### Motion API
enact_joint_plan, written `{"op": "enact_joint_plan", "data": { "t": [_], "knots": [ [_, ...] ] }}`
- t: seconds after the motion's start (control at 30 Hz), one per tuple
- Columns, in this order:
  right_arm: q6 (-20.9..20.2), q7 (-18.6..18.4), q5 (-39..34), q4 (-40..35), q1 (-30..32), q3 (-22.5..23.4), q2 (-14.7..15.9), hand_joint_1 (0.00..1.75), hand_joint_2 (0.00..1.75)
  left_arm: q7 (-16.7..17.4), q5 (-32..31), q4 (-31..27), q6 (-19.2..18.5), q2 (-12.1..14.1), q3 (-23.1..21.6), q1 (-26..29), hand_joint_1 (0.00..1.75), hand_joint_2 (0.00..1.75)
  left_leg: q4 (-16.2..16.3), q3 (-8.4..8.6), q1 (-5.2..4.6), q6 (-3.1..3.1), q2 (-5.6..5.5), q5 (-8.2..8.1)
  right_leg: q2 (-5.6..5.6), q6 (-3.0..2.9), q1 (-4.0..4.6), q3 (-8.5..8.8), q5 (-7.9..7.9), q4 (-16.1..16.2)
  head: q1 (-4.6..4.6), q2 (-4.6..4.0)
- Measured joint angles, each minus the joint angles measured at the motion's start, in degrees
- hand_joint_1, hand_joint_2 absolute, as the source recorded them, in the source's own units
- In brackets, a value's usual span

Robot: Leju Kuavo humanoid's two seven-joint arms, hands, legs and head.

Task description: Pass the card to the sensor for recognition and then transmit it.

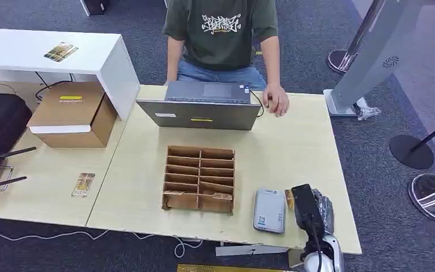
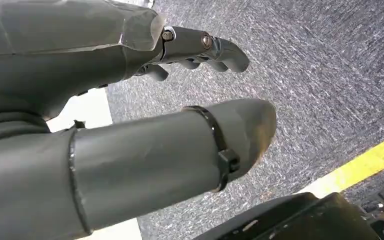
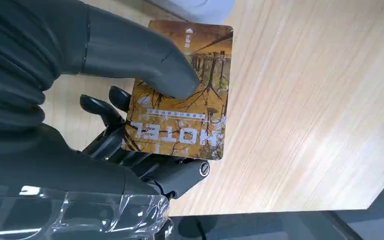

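We see the right hand (image 3: 130, 125) pinching the card (image 3: 185, 95) over the bench (image 3: 300, 110), just right of the sensor (image 1: 269, 210). Card looks thin, stiff, slick; grip flat faces. Left hand (image 2: 130, 125) hangs spread, holding nothing.

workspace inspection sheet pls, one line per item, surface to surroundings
surface: pale wooden table, joined to a second one on the left.
job's things: hotel card held by the right hand; grey sensor flat near the front edge.
clutter: wooden slotted rack, laptop, cardboard box, a spare card.
hands: right hand pinches the card; left hand hangs above carpet, holding nothing.
cables: white cable under the front edge.
surroundings: person seated behind the laptop, grey carpet.
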State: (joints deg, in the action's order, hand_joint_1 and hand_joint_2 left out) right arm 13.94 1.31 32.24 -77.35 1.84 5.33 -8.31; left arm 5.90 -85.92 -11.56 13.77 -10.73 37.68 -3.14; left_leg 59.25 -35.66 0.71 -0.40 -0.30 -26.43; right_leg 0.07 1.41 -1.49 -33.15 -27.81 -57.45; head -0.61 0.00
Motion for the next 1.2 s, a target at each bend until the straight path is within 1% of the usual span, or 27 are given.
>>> {"op": "enact_joint_plan", "data": {
  "t": [0.67,0.73,0.87,0.93,1.07,1.2],
  "knots": [
    [0.4,-0.3,2.1,1.9,-0.5,0.0,0.3,1.75,1.75,-0.2,0.3,0.0,0.0,0.5,0.1,0.0,0.00,0.00,0.0,0.00,0.00,0.00,0.00,0.00,0.00,0.00,0.00,0.00,0.00,0.0,-0.02,0.00],
    [1.9,0.6,2.9,1.9,-0.5,0.0,0.3,1.75,1.75,-0.2,0.4,0.0,0.0,0.5,0.1,0.0,0.00,0.00,0.0,0.00,0.00,0.00,0.00,0.00,0.00,0.00,0.00,0.00,0.00,0.0,-0.02,0.00],
    [8.9,4.6,6.8,0.1,-0.4,-0.1,0.2,1.75,1.75,-0.6,0.4,0.0,0.0,0.5,0.1,0.0,0.00,0.00,0.0,0.00,-0.01,0.00,0.00,0.00,0.00,0.00,-0.01,0.00,0.00,0.0,0.00,0.00],
    [11.2,5.6,8.7,-1.5,-0.2,-0.4,0.2,1.75,1.75,-0.7,0.4,0.0,0.0,0.5,0.1,0.0,0.00,0.00,0.0,0.00,-0.01,0.00,0.00,0.00,0.00,0.00,-0.01,0.00,0.00,0.0,-0.02,0.00],
    [13.4,6.2,12.5,-4.3,0.7,-1.7,0.2,1.75,1.75,-0.9,0.6,0.0,0.0,0.5,0.1,0.0,0.00,0.00,0.0,0.00,0.00,0.00,0.00,0.00,0.00,0.00,0.00,0.00,0.00,0.0,-0.02,0.00],
    [13.4,5.5,14.5,-6.4,1.6,-3.2,-0.1,1.75,1.75,-0.7,0.6,0.0,0.2,0.4,0.1,0.0,0.00,0.00,0.0,0.00,0.00,0.00,0.00,0.00,0.00,0.00,0.00,0.00,-0.01,0.0,-0.02,0.00]
  ]
}}
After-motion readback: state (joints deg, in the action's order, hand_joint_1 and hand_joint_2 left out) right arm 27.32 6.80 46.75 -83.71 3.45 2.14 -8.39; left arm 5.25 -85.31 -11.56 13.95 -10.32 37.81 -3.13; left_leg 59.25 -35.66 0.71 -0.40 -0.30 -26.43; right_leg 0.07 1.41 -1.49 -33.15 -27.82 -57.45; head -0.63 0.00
